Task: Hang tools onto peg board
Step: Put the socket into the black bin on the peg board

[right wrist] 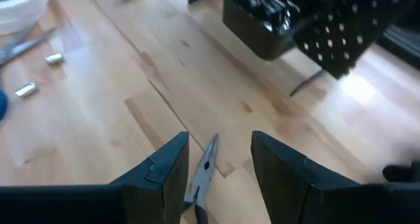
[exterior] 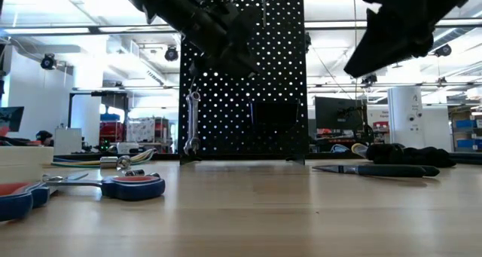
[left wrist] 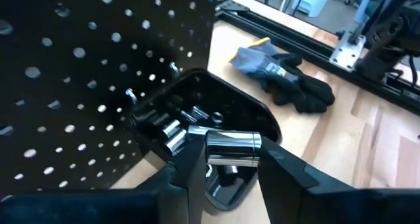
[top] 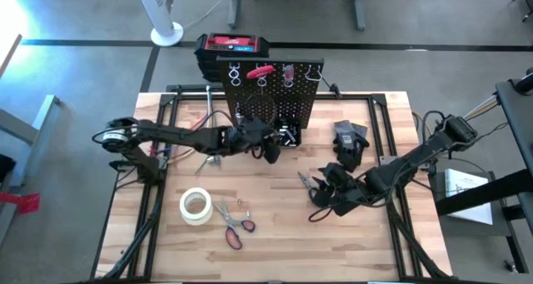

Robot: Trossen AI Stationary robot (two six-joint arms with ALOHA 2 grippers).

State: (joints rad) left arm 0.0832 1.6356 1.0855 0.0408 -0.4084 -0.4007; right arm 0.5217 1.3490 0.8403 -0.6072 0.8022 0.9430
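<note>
Left gripper [left wrist: 231, 159] is clenched on a shiny socket [left wrist: 233, 148], right over the little black bin [left wrist: 223, 112] on the peg board [top: 271, 88], centre-top of the frame. Right gripper [right wrist: 216, 159] hangs open over the pliers [right wrist: 202, 175] at lower right. Scissors [top: 233, 226] and tape roll [top: 196, 206] sit lower left, bare wood between.

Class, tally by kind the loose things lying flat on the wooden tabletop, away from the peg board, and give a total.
Tape roll: 1
Scissors: 1
Pliers: 1
Gloves: 1 pile
Small sockets: 2
Total: 6
</note>
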